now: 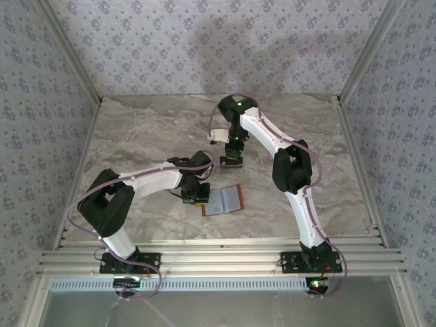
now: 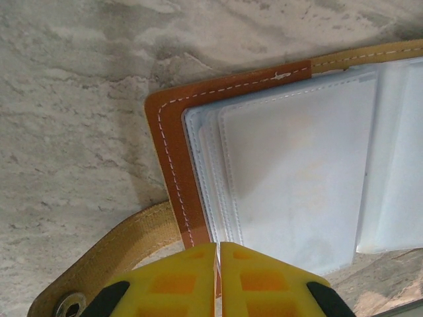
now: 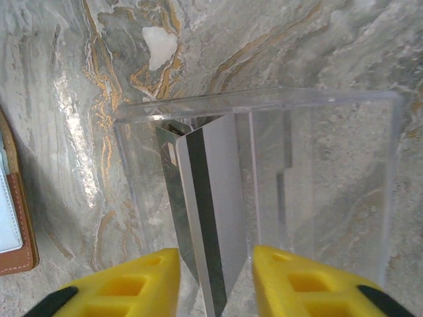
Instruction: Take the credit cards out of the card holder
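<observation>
Over on the left, the left gripper [image 1: 195, 195] is down at the marble-patterned table [image 1: 136, 136], right at the left edge of the card holder [image 1: 225, 200]. From the left wrist view, its two yellow fingers [image 2: 172, 284] are pressed together with a thin sliver of the brown cover pinched between them, so it has the wallet clamped by the edge. The card holder lies open and flat, white stitching running along the brown border, pale grey-blue sleeves fanned across the inside. A tan strap [image 2: 112, 257] pokes out beside the fingers, with a metal snap [image 2: 69, 305] at its tip.

Moving across to the middle, the right gripper [image 1: 230, 161] points down just beyond the wallet's far edge. From the right wrist, a corner of the brown cover sits at the far left of the picture, and beside it stands the clear plastic tray [image 3: 330, 165].

Inside that tray, a silvery card [image 3: 228, 191] with a dark stripe leans tilted against the left wall, and a darker card [image 3: 170, 191] is tucked just behind it. The right gripper's yellow fingers [image 3: 132, 284] are spread apart with the silvery card's near end between them. There's a clear gap on the right side; whether the left finger touches the card, I cannot tell.
</observation>
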Controlling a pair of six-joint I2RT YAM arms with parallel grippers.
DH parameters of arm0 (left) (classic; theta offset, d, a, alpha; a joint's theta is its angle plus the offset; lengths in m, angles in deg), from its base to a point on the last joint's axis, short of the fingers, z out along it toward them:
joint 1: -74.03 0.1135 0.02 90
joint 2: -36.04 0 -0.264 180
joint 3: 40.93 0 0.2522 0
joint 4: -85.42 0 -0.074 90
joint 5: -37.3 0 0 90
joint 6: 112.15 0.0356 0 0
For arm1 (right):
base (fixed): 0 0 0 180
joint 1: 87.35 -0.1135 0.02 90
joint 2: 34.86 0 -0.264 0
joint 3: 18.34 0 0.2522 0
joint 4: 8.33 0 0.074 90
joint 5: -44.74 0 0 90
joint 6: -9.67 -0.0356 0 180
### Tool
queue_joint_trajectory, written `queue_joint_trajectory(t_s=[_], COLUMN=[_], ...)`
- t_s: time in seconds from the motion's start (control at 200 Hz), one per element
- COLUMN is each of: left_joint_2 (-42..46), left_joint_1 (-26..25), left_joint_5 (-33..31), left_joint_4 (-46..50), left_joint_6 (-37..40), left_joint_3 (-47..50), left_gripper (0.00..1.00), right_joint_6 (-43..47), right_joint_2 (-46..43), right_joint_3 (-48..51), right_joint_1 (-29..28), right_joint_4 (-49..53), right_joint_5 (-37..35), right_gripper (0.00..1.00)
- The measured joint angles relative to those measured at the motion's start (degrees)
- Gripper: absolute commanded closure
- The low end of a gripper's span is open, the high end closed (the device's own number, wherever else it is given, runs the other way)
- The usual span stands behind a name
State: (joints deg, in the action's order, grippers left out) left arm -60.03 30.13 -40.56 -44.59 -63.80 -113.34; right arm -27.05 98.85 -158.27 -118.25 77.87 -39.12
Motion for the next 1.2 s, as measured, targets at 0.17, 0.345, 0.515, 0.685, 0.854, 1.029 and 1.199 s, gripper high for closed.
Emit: queue_joint_trajectory(t_s=[0.17,0.345,0.515,0.685,0.854,1.029,1.199], left_joint_2=[0.0,0.0,0.0,0.0,0.0,0.0,0.0], left_joint_1=[0.0,0.0,0.0,0.0,0.0,0.0,0.0], left_joint_5=[0.0,0.0,0.0,0.0,0.0,0.0,0.0], left_joint_4=[0.0,0.0,0.0,0.0,0.0,0.0,0.0], left_joint_6=[0.0,0.0,0.0,0.0,0.0,0.0,0.0], left_joint_3=[0.0,0.0,0.0,0.0,0.0,0.0,0.0], left_gripper=[0.89,0.89,0.89,0.89,0.89,0.89,0.89], right_joint_6=[0.0,-0.1,-0.1,-0.1,-0.1,-0.1,-0.1], right_joint_2=[0.0,0.0,-0.1,-0.5,-1.8,-2.4,-2.4], right_joint_3=[2.1,3.8,4.1,4.1,4.1,4.1,4.2], right_joint_1=[0.0,0.0,0.0,0.0,0.0,0.0,0.0], right_joint_4=[-1.1,-4.8,-7.6,-8.8,-8.9,-9.9,-11.8], right_joint_5=[0.1,-2.2,-4.1,-4.3,-4.3,-4.9,-6.5], right_gripper=[0.56,0.56,0.57,0.57,0.58,0.59,0.60])
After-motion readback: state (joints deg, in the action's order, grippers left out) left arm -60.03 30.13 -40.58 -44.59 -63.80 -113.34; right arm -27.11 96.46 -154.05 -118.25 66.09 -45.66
